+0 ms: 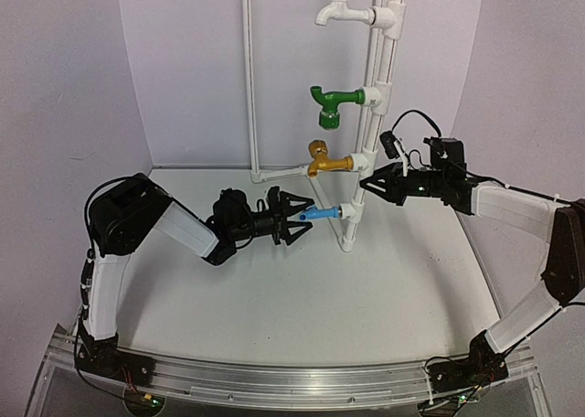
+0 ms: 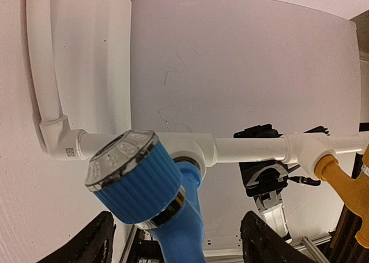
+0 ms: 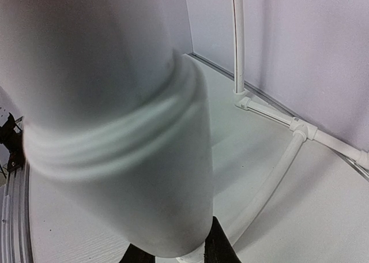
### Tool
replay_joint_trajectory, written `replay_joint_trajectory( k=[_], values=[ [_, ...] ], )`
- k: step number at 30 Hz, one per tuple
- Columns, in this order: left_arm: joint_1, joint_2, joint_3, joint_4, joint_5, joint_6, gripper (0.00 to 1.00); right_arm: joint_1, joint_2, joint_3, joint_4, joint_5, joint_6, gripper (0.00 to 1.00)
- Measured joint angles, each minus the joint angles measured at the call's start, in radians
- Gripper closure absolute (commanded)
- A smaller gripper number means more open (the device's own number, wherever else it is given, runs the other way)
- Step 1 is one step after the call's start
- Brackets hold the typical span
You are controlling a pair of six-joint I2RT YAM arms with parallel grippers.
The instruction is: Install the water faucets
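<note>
Straddling the sky-blue tap (image 1: 320,213) at its 9 o'clock, left claw (image 1: 306,221) stands wide, not touching; tap seated in white pipe (image 1: 368,129). Likely light, stiff, slick: grip ribbed knob (image 2: 138,182). Right claw (image 1: 368,185) clamps pipe.

Sky-blue ribbed tap (image 2: 144,185), white pipe (image 3: 115,130)
</note>
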Motion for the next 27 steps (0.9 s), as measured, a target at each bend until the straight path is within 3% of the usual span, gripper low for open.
replay_joint_trajectory(
  k=[5,19,27],
  values=[
    [0.0,0.003,0.012,0.0,0.001,0.03,0.47,0.0,0.0,0.0,0.0,0.0,0.0,1.0],
    [0.005,0.028,0.05,-0.004,0.048,0.174,0.66,0.0,0.0,0.0,0.0,0.002,0.0,1.0],
    [0.006,0.026,0.053,-0.019,0.076,0.393,0.74,0.0,0.0,0.0,-0.001,0.002,0.0,1.0]
  ],
)
